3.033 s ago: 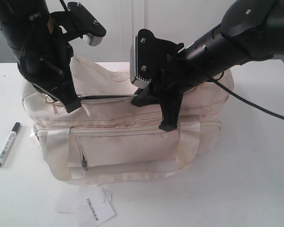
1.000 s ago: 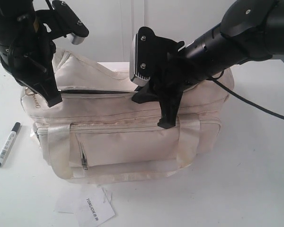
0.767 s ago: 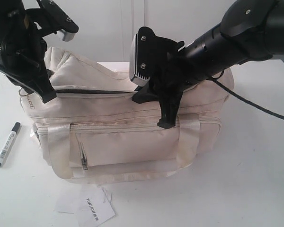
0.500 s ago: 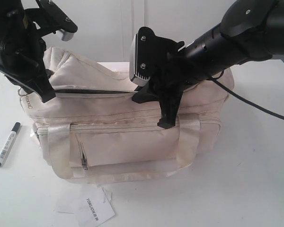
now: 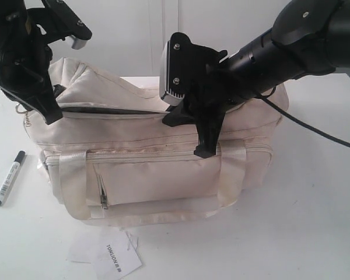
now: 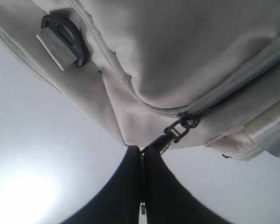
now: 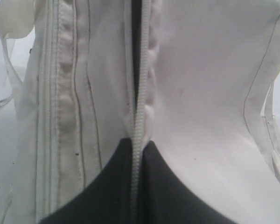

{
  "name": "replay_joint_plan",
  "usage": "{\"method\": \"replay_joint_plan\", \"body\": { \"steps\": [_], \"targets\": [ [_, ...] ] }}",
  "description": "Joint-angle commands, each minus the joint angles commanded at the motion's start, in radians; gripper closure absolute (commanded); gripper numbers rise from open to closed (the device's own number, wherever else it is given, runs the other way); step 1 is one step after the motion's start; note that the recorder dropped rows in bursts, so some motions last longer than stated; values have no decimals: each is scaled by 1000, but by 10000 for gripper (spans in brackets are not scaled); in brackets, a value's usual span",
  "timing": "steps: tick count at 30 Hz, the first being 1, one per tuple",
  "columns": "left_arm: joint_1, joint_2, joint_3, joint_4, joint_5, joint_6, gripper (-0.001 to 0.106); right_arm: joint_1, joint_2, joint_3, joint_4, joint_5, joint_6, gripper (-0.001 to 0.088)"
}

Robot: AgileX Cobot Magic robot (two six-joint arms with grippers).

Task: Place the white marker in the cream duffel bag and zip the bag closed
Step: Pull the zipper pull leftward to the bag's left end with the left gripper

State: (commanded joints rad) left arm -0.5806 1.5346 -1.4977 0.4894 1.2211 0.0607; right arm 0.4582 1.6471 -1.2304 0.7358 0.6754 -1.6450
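White table [image 5: 315,233] meets white wall [image 5: 134,35] behind bag [image 5: 151,175].

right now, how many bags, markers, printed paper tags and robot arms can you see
cream duffel bag: 1
white marker: 1
printed paper tag: 1
robot arms: 2, left arm and right arm
total: 5
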Motion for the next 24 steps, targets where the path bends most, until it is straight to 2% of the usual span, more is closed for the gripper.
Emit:
{"method": "replay_joint_plan", "body": {
  "steps": [24],
  "targets": [
    [2, 2, 0, 84, 0, -4, 1053, 0, 0, 0, -14, 16, 0, 868]
  ]
}}
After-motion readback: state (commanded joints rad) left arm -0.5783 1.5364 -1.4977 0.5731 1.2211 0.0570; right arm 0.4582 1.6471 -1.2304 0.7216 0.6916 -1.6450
